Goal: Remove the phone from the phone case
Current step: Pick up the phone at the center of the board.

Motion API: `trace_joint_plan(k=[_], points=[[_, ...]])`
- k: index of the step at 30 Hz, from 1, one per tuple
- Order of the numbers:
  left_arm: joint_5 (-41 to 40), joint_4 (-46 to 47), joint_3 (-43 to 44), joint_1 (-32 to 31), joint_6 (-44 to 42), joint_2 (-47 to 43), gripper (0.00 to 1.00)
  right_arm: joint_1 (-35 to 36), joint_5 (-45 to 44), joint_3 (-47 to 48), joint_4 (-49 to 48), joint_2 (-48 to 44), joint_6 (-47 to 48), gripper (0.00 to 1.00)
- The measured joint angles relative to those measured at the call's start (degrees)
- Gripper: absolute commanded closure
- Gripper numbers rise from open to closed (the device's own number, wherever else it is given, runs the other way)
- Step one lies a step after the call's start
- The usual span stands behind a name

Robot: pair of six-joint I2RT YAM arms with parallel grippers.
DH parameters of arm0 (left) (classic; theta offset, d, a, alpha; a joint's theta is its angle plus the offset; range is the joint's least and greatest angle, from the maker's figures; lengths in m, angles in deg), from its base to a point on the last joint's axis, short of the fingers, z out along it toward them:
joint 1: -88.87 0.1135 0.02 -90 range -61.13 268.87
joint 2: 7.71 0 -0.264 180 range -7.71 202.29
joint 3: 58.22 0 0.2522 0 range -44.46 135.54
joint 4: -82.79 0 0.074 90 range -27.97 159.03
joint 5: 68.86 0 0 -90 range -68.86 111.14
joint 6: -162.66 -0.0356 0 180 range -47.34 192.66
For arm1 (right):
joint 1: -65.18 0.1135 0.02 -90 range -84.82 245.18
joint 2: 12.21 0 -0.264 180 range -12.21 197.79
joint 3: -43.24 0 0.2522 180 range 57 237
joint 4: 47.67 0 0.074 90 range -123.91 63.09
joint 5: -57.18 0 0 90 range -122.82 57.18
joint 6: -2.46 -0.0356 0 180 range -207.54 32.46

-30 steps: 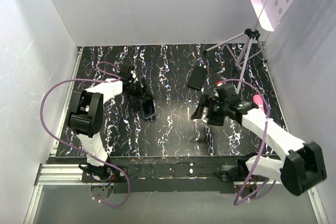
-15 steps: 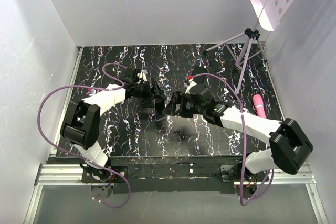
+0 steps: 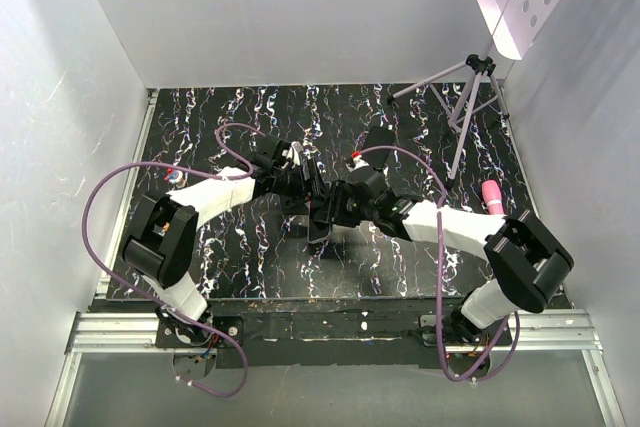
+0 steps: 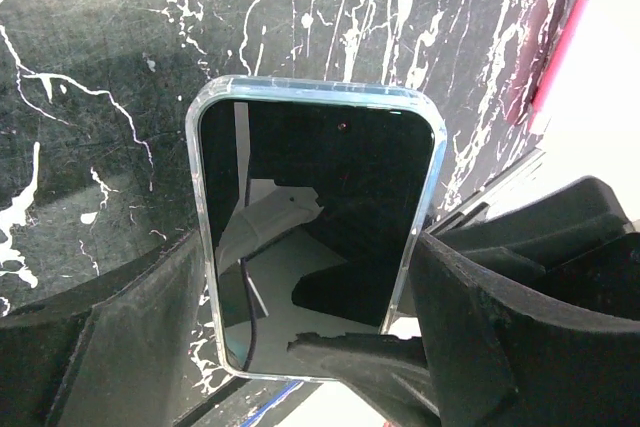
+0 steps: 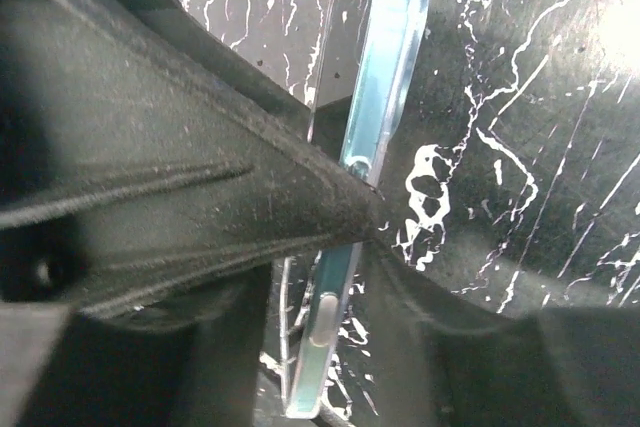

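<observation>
Phone: a flat slab with a glossy black screen, the phone [image 4: 320, 177] is seated in its shell and held clear of the tabletop [image 4: 90, 97], over its middle and a little toward the near edge, between the two arms
Phone case: the phone case [image 4: 310, 86] is shown as a thin translucent shell with a pale bluish rim and rounded corners, wrapped round all four edges; an oval side button is moulded into one long edge
Left fingers: the left fingers [image 4: 130, 337] are closed on the case's two long edges, the screen turned to the wrist camera
Right fingers: the right fingers [image 5: 200, 187] are narrowed about the phone's thickness, one laid against the screen side; whether the other presses the back cannot be told
Handling: the phone is judged light, rigid, slick on the glass and breakable if dropped; the shell is judged springy and snug, so it is likely better peeled than pulled straight
Where to hold: the rim is best pinned at the long edges while a corner lip is bent away; hard pressure on the glass is best avoided
Surfaces: the tabletop is hard, black and veined in white; the fingers are matte, grainy and ribbed
Elsewhere: a dark flat slab [image 3: 377, 144] is seen toward the far edge, well apart
</observation>
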Motion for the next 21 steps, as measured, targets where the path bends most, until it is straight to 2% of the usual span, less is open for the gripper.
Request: trace_joint_plan(k=[2,3,4,5,9,10,17,18,20,21], points=[[-0.70,0.00,-0.22,-0.57,0.02,-0.04,1.00,0.13,-0.28,-0.07,-0.13,0.07,-0.57,0.91],[-0.90,-0.02,-0.28,-0.70,0.02,-0.11,1.00,0.13,-0.63,-0.22,-0.09,0.07,-0.90,0.98],[-0.81,-0.17,-0.31,-0.61,-0.11,-0.44,0.93,0.11,-0.74,-0.50,0.02,0.07,-1.40,0.99],[-1.27,-0.17,-0.33,-0.61,-0.48,-0.74,0.80,-0.31,-0.42,-1.27,-1.03,0.04,-2.34,0.99],[-2.56,-0.52,-0.33,-0.79,-1.81,-2.49,0.11,-0.20,-0.35,-2.32,-3.39,-1.01,-3.17,0.99],[-2.89,-0.57,-0.39,-0.87,-2.19,-3.37,0.02,-0.13,-0.35,-3.06,-4.57,-1.86,-3.30,0.99],[-6.47,0.61,-0.87,-1.09,-6.21,-16.81,0.02,-0.66,1.40,-8.70,-6.64,-8.37,-4.39,0.99],[-7.26,0.48,-0.81,-1.09,-6.73,-19.28,0.05,-0.94,1.75,-9.46,-6.51,-9.42,-4.55,0.99],[-7.76,0.28,-0.94,-1.07,-6.99,-22.53,0.23,-2.25,2.73,-11.56,-6.38,-12.85,-5.01,0.99],[-7.63,0.63,-1.53,-1.07,-6.73,-24.09,0.28,-3.30,3.41,-12.66,-6.51,-14.86,-5.29,0.99]])
